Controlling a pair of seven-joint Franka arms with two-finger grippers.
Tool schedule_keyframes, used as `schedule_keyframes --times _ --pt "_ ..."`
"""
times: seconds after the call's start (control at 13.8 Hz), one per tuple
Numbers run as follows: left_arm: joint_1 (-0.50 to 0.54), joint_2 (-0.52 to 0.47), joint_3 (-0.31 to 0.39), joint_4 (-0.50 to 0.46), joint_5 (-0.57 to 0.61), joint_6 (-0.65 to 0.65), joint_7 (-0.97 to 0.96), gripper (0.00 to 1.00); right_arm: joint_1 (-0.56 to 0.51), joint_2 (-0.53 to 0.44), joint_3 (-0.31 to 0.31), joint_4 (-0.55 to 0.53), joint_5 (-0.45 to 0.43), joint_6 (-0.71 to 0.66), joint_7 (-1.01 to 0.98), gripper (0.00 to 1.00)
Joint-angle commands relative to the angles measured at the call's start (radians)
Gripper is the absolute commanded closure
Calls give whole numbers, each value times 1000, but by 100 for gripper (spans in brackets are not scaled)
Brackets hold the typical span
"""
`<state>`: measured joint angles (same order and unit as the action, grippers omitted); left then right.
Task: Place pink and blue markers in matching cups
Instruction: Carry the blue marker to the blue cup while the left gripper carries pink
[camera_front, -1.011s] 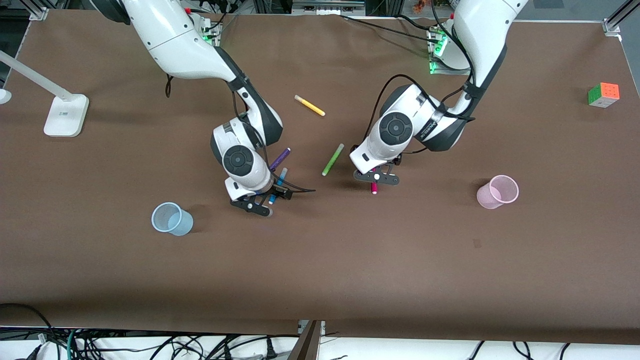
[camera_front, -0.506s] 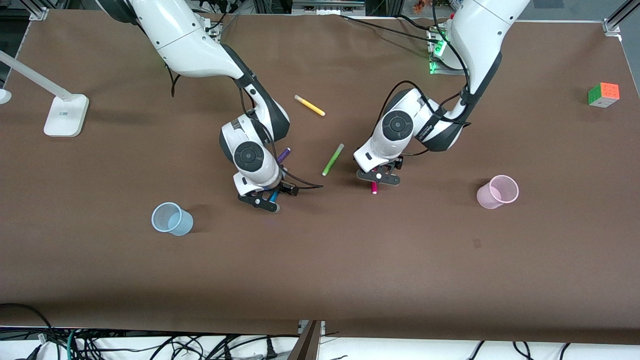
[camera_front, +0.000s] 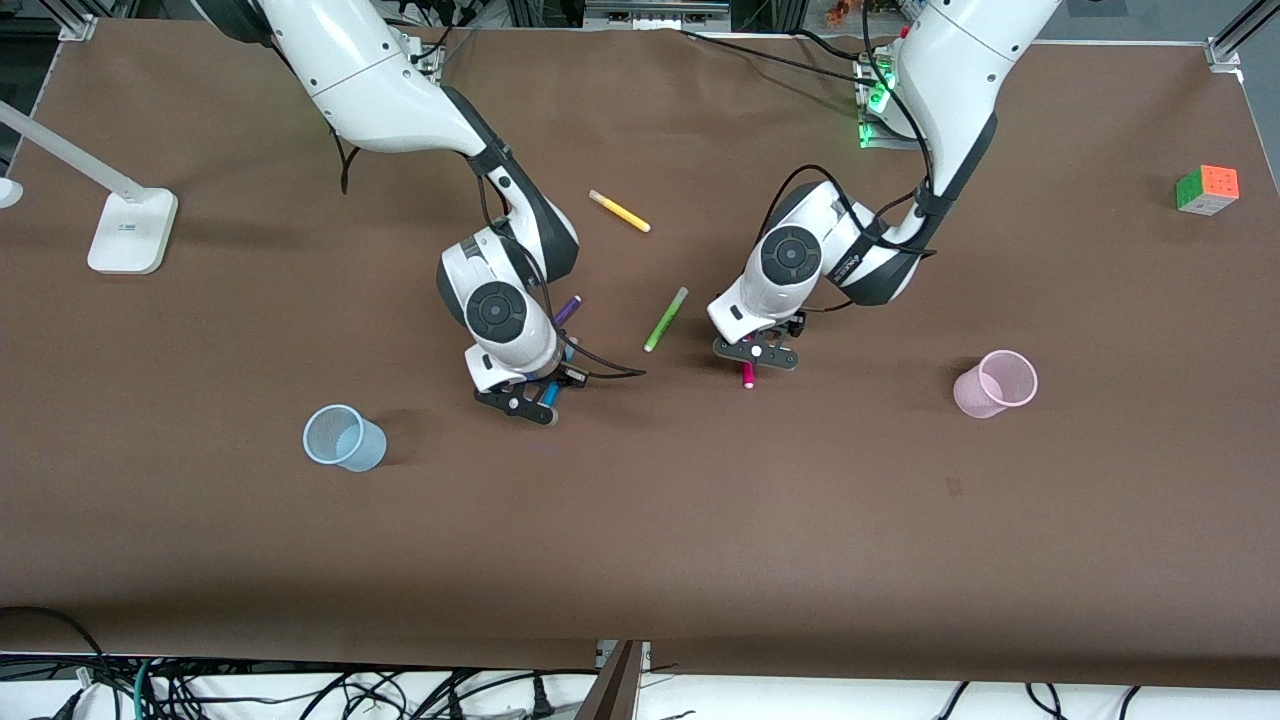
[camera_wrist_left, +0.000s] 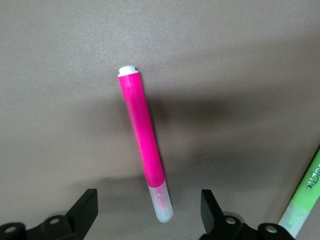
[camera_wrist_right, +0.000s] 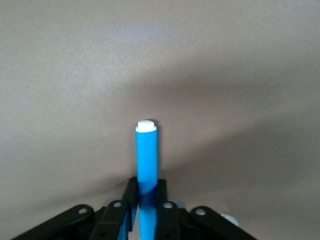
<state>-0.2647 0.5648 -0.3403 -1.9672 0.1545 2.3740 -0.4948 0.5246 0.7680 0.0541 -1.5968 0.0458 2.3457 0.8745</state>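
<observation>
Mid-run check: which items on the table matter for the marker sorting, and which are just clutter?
Job items: blue marker, gripped by the right pincer; pink marker, lying between the open left pincer's fingers; blue cup; pink cup.

Clutter: purple marker, green marker, yellow marker, puzzle cube, lamp base.

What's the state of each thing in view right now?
Blue marker: clamped in right end effector, on the table.
Pink marker: lying flat, ungripped, between the fingers of the open left end effector.
Blue cup: upright, empty.
Pink cup: upright, empty.
Green marker: lying loose.
Yellow marker: lying loose.
Purple marker: lying, partly hidden by the right arm.
</observation>
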Motion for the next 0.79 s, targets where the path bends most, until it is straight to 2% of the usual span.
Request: schedule_keyframes --times 0.0,0.22,0.29,0.36,0.43,0.72 --pt "-1 12 0 1 26 11 -10 67 -31 -25 -2 -3 -4 -15 -37 100" --pt "-1 38 1 7 33 28 -10 67 -84 -49 3 96 23 -199 -45 100" --pt "-1 37 0 5 46 28 -10 75 -104 -49 3 148 40 -279 -61 100" --pt "1 34 0 5 54 27 -10 91 -127 -50 3 193 60 -349 -81 100" --pt "1 32 0 7 56 27 -10 100 -152 -52 3 233 75 -414 -112 100" --pt "2 8 1 7 56 -13 -5 100 -271 -87 3 294 146 -580 -215 100"
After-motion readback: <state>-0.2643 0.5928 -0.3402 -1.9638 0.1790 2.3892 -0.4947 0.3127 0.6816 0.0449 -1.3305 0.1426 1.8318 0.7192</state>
